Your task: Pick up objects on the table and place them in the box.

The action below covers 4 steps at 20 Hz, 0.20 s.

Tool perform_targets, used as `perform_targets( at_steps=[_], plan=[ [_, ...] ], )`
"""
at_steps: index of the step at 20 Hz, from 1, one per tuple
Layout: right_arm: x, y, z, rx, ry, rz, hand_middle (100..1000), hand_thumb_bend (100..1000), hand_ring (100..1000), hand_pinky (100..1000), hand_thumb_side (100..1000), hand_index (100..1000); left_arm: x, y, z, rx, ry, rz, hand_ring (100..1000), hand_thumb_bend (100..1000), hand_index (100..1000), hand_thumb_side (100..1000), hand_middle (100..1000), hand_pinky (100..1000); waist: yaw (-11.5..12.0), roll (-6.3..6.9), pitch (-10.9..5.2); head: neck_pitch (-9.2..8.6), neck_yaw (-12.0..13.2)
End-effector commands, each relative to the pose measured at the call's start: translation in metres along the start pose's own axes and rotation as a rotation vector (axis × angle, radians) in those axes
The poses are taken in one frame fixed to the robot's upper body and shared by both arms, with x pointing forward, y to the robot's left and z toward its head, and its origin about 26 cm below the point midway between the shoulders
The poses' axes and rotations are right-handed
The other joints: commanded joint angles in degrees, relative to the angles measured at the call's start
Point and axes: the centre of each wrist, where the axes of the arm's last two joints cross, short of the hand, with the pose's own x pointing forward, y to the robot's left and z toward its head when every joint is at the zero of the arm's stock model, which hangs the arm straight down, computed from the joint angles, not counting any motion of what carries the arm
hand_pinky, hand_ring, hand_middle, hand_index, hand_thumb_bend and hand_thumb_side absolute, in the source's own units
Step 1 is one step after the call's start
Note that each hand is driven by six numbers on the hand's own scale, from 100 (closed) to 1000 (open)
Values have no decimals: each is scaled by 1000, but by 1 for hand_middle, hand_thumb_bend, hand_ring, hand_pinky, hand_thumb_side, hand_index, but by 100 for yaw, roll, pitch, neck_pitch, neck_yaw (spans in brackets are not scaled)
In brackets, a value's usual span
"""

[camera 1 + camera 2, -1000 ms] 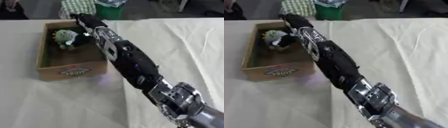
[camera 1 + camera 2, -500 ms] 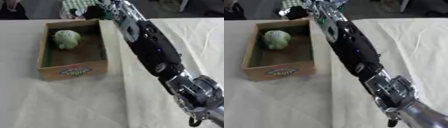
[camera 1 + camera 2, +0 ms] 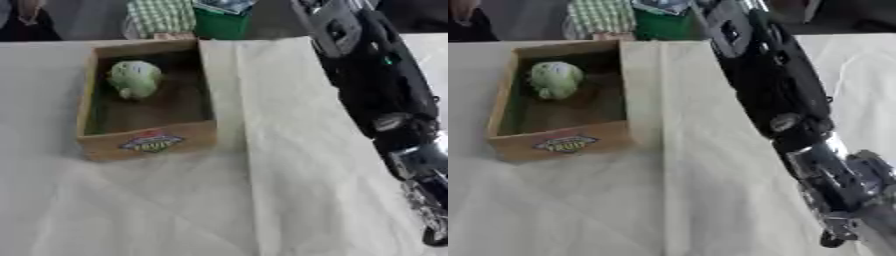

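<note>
Looking down, we see a cardboard box (image 3: 146, 142) on the left part of the table (image 3: 219, 210), which is covered in a pale cloth. A green round object (image 3: 134, 79) lies inside the box, in its far left part, resting on the box floor. We see a printed label (image 3: 150, 141) on the near wall of the box. Our right arm (image 3: 772, 95) stretches from the near right corner up toward the far edge, right of the box and apart from it. Its hand runs out of the top of both views, so we cannot tell if the fingers are apart or together. Our left hand shows nowhere.
</note>
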Motion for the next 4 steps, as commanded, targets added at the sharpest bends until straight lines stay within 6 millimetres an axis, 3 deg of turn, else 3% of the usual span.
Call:
perform_targets(
  at_steps=[1,4],
  plan=[
    [-7,-36,13,-108,-24,29,648,100,777,873,564,884,9,3,-8,-9,-41,-22,539,100,691,567,520,746,-30,28,-125,13,86],
    [-17,-46,33,-153,-14,38,645,100,771,873,591,867,9,3,-9,-4,-44,-26,539,100,691,567,520,746,-70,35,-117,-9,136]
  ],
)
